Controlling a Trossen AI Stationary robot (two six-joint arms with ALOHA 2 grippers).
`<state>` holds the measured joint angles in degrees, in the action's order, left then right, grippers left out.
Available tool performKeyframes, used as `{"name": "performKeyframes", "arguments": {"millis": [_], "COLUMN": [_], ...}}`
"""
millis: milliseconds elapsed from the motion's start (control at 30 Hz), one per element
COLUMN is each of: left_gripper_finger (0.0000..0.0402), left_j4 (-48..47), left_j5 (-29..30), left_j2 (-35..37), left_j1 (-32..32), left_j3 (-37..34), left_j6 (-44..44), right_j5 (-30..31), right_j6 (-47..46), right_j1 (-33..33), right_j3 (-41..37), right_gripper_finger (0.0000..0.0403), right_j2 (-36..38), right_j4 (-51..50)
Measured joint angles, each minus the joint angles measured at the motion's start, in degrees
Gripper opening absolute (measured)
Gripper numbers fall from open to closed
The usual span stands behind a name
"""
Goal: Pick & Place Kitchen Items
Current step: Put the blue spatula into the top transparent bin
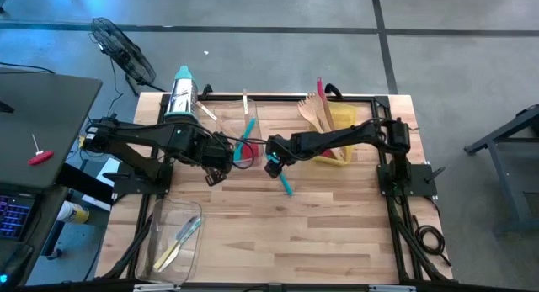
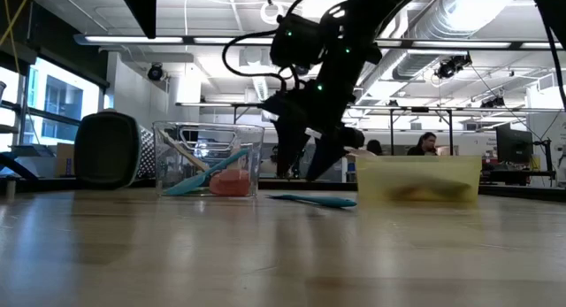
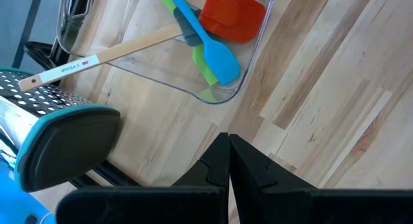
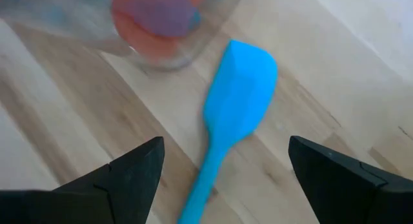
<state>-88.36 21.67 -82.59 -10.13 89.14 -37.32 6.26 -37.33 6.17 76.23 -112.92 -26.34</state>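
At the near left corner of the pale wooden table (image 1: 337,233) lies a clear plastic bin (image 1: 173,237) holding a slim pale knife (image 1: 179,239). At the far left edge a steel box grater with a teal top (image 1: 180,93) lies on its side.

The left gripper (image 1: 215,174) hangs over the boards just near of a second clear plastic bin (image 1: 240,128) at the table's far centre. Its two dark fingers (image 3: 222,169) are pressed together with nothing between them. That bin holds a blue silicone spatula (image 3: 206,40), a green silicone spatula (image 3: 201,62) under it, a red silicone spatula head (image 3: 232,14) and a pale wooden spatula (image 3: 103,53) whose handle leans out over the bin's rim towards the grater.

Right of that bin, a second blue silicone spatula (image 1: 285,181) lies flat on the bare boards at mid-table, touching neither bin. The right gripper (image 1: 274,164) is poised directly above it, fingers (image 4: 122,175) spread wide to either side of the handle and not touching it.

Further right, at the far right of the table, a yellow plastic bin (image 1: 341,132) holds pale wooden forks and spoons (image 1: 316,111) and a red-handled utensil (image 1: 321,88).
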Motion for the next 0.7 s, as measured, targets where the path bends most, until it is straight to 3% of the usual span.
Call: {"name": "performKeyframes", "arguments": {"millis": [700], "left_gripper_finger": [0.0001], "left_j4": [0.31], "left_j5": [0.98], "left_j2": [0.00], "left_j1": [-0.02], "left_j3": [0.00], "left_j6": [0.00], "right_j5": [4.22], "right_j6": [5.67], "right_j1": [-0.15], "right_j3": [0.00], "right_gripper_finger": [0.0325], "right_j2": [-1.89], "right_j4": [5.40]}}
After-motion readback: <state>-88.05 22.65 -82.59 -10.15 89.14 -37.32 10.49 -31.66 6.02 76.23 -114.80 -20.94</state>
